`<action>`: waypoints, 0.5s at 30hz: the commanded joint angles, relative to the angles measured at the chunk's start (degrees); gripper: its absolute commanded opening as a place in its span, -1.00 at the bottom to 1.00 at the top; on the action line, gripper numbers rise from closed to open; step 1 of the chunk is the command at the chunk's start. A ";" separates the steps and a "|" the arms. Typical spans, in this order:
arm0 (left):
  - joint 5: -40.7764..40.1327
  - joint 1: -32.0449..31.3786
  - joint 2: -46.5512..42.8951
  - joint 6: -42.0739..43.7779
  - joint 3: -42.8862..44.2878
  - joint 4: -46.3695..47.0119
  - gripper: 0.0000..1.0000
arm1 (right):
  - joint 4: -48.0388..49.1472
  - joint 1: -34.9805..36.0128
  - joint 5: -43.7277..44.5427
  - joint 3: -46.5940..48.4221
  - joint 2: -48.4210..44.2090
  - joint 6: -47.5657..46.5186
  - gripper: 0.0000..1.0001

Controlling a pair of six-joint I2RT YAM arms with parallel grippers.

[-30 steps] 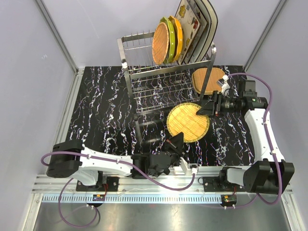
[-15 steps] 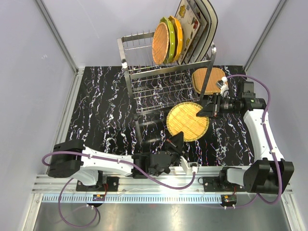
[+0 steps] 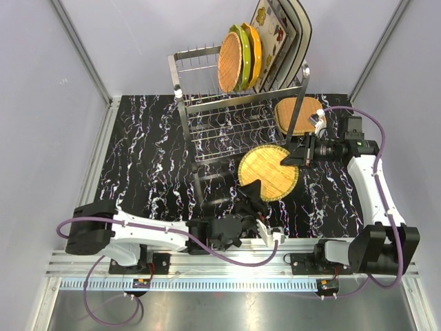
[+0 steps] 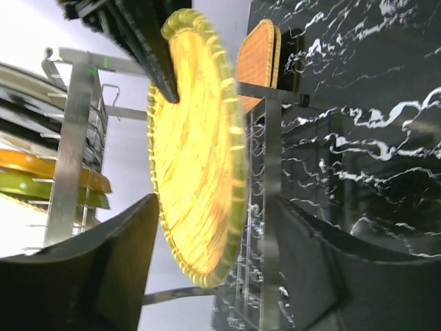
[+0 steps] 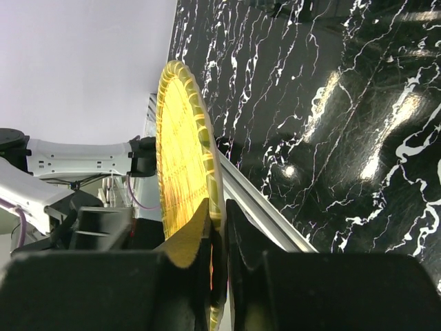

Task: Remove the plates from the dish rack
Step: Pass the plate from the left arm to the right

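Observation:
A yellow woven plate [image 3: 269,172] hangs over the table in front of the dish rack [image 3: 234,117]. My right gripper [image 3: 293,157] is shut on its right rim, pinching the edge [image 5: 218,227] between both fingers. My left gripper [image 3: 256,200] is open at the plate's near-left rim; the plate [image 4: 196,158] stands between its spread fingers [image 4: 103,269] with gaps on both sides. On the rack's top tier stand a tan woven plate [image 3: 229,62], a green one [image 3: 241,58], an orange one [image 3: 253,52] and square flowered plates [image 3: 275,38].
Another tan woven plate [image 3: 300,114] lies on the black marbled table [image 3: 151,152], right of the rack and behind my right wrist. The rack's lower tier [image 3: 227,134] is bare wire. Grey walls close in the back and both sides.
My left gripper has opened and let go of the yellow plate. My right gripper has closed on the plate's right rim. The plate has barely moved.

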 commanded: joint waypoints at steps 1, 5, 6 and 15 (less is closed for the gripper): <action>0.62 0.19 -5.19 -8.57 0.30 1.04 0.54 | 2.74 -0.88 -0.87 3.02 1.86 -0.43 -1.00; 1.24 0.10 -9.23 -14.28 -0.67 -4.42 0.96 | 6.07 -3.34 -1.12 3.11 4.67 0.18 -1.00; 1.24 0.19 -10.98 -16.64 -0.93 -5.56 0.98 | 7.39 -4.83 -1.30 3.02 5.72 0.53 -1.00; -3.49 0.28 -18.99 -30.53 -3.66 -12.16 0.98 | 7.14 -12.92 7.03 2.49 11.44 -10.18 -1.00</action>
